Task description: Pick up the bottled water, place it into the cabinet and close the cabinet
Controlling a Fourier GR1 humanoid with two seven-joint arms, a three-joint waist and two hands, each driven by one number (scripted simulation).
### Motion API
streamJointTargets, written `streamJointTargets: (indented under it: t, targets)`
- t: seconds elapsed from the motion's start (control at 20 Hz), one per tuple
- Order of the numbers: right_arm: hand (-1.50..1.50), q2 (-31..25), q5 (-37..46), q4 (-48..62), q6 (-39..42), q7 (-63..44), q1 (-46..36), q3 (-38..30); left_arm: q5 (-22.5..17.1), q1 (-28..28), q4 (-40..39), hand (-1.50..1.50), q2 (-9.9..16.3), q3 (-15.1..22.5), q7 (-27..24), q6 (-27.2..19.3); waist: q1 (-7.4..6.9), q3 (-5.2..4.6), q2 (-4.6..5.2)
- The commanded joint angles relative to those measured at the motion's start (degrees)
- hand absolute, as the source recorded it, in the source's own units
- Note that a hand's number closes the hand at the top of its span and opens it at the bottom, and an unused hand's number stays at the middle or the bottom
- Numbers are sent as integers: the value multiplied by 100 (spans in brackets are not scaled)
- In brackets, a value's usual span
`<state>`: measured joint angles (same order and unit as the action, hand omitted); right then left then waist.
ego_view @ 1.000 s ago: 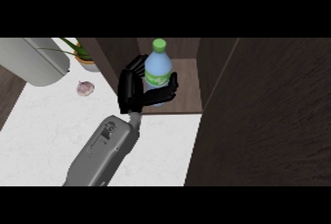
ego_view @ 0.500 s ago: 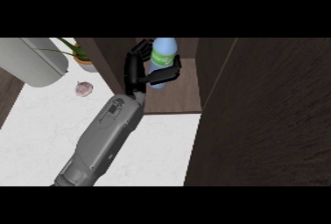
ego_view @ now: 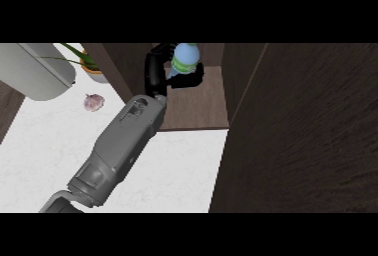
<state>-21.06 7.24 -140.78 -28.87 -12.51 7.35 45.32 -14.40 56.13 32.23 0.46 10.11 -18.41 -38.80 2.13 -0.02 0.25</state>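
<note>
The bottled water [ego_view: 183, 56] is pale blue with a green label and is held tilted inside the open dark-wood cabinet [ego_view: 198, 111], near its back. My left hand [ego_view: 155, 70] is to the left of the bottle, with fingers and thumb curled round its lower part. The grey forearm [ego_view: 122, 145] stretches from the lower left across the counter into the cabinet. The bottle's cap is cut off at the top of the view. My right hand does not show.
The open cabinet door [ego_view: 303, 130] fills the right side as a tall dark panel. On the white counter [ego_view: 173, 170] lie a small pinkish bulb [ego_view: 94, 102], a potted plant [ego_view: 92, 70] and a large pale rounded object [ego_view: 37, 70] at the far left.
My left hand has carried the bottle deeper into the cabinet, upward in the view, and the forearm has stretched out further. The grip on the bottle is unchanged.
</note>
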Motion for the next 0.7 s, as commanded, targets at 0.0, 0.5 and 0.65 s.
streamJointTargets:
  t: [0.0, 0.5, 0.65]
  targets:
    - [-150, -72, 210, -438, 63, -131, 61, 104, 193, 348, -881, 150, -23, -153, -118, -196, 28, 0, 28]
    - [-150, -294, -33, -643, 146, -130, 37, -119, -15, 621, -1881, 150, 31, -611, -720, -209, 112, -4, 78]
    - [-150, -138, 400, -462, -20, -57, 133, 370, -60, 619, -2069, 150, 129, -720, -843, -200, 179, -9, 73]
